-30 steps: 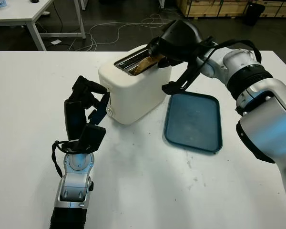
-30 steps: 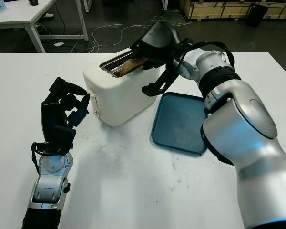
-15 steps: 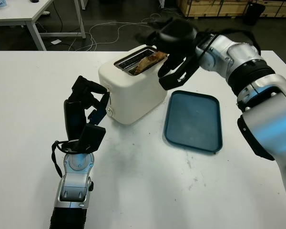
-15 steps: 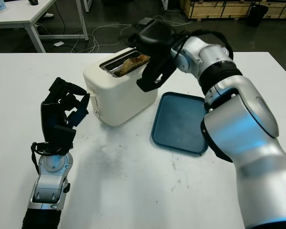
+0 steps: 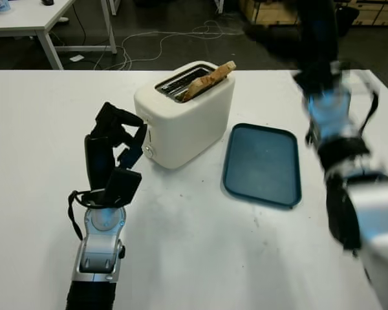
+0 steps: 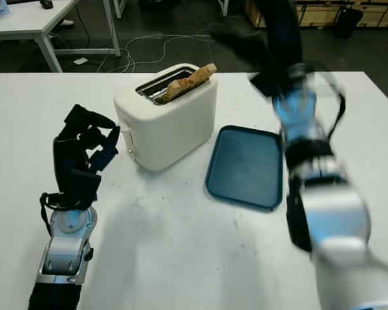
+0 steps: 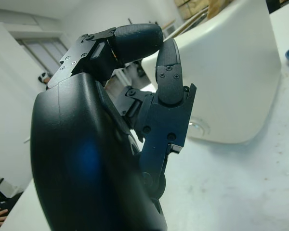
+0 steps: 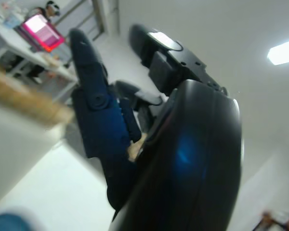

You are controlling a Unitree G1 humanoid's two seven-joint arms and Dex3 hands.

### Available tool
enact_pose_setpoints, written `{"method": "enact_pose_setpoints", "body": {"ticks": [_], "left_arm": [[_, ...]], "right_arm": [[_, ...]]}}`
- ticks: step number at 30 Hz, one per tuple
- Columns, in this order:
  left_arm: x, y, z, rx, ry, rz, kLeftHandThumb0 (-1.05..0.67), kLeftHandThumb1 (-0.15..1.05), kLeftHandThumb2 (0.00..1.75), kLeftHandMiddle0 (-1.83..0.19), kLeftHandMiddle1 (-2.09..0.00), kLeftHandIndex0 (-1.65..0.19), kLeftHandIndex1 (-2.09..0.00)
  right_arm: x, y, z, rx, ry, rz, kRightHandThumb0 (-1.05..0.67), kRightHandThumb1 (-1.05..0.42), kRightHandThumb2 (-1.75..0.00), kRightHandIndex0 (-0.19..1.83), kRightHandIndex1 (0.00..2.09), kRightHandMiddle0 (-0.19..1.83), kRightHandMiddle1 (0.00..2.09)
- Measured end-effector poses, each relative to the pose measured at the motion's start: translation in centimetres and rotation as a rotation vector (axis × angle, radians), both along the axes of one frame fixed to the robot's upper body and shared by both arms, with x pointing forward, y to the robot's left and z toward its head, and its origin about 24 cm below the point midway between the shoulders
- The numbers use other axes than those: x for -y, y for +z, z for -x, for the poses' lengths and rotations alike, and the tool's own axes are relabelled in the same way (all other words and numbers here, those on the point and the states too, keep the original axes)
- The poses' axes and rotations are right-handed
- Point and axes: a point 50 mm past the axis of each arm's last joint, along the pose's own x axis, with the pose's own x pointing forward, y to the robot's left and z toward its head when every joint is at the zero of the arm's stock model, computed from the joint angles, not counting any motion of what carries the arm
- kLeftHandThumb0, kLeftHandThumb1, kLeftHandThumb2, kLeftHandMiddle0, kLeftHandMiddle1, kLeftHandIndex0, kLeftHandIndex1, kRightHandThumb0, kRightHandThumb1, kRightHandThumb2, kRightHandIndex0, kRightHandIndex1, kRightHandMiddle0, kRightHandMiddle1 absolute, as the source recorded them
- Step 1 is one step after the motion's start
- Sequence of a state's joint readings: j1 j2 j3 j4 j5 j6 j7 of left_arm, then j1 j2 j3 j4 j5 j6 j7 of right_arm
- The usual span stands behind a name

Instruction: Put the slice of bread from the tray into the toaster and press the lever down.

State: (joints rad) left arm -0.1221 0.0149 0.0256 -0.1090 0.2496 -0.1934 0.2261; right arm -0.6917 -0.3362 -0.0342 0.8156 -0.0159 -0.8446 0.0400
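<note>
A white toaster (image 5: 187, 119) stands mid-table with a brown slice of bread (image 5: 210, 77) lodged in its top slot, tilted, one end sticking out over the right edge. The blue tray (image 5: 262, 165) to its right holds nothing. My left hand (image 5: 119, 135) is upright just left of the toaster's end face, fingers curled, holding nothing; the left wrist view shows that face and its round knob (image 7: 197, 127) close by. My right hand (image 6: 233, 33) is lifted high behind the toaster, blurred by motion, open and apart from the bread. Its fingers (image 8: 94, 96) hold nothing.
The white table (image 5: 200, 258) has free room in front and at the far left. Beyond its back edge are another white table (image 5: 26, 16), cables on the floor (image 5: 174, 39) and wooden crates (image 5: 271, 10).
My right hand has let go of the bread and swung up and away to the right. The bread stays in the slot. The left hand has not moved.
</note>
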Motion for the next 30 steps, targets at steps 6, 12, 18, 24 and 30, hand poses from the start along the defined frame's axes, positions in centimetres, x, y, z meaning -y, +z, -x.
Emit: {"method": "enact_pose_setpoints", "body": {"ticks": [6,12,18,24,30], "left_arm": [[-0.4,0.1,0.0,-0.003,0.002,-0.015,-0.32,0.92,0.46,-0.82,-1.75,-0.52,-1.73],[-0.7,0.2,0.0,-0.008,0.010,-0.018,-0.32,0.92,0.44,-0.80,-1.75,-0.52,-1.71],[-1.1,0.2,0.0,-0.009,0.021,-0.017,-0.32,0.92,0.44,-0.79,-1.75,-0.53,-1.70],[-1.4,0.1,0.0,-0.015,0.034,-0.061,-0.31,0.92,0.41,-0.77,-1.75,-0.56,-1.58],[-3.2,0.9,-0.1,-0.020,0.038,-0.269,-0.31,0.92,0.36,-0.80,-1.74,-0.87,-0.70]], "right_arm": [[0.2,-7.2,6.1,-0.256,-0.048,-0.145,-0.41,-0.92,-0.39,0.77,1.44,0.73,0.99],[-1.7,-8.6,9.4,-0.329,-0.095,-0.266,-0.39,-0.92,-0.38,0.75,1.52,0.69,1.12],[-2.6,-8.5,10.0,-0.331,-0.110,-0.311,-0.40,-0.92,-0.36,0.76,1.63,0.70,1.20],[-3.0,-7.5,10.1,-0.334,-0.112,-0.431,-0.41,-0.92,-0.38,0.79,1.74,0.69,1.36],[-3.1,-8.0,9.8,-0.370,-0.131,-0.479,-0.44,-0.92,-0.42,0.80,1.75,0.61,1.59]]}}
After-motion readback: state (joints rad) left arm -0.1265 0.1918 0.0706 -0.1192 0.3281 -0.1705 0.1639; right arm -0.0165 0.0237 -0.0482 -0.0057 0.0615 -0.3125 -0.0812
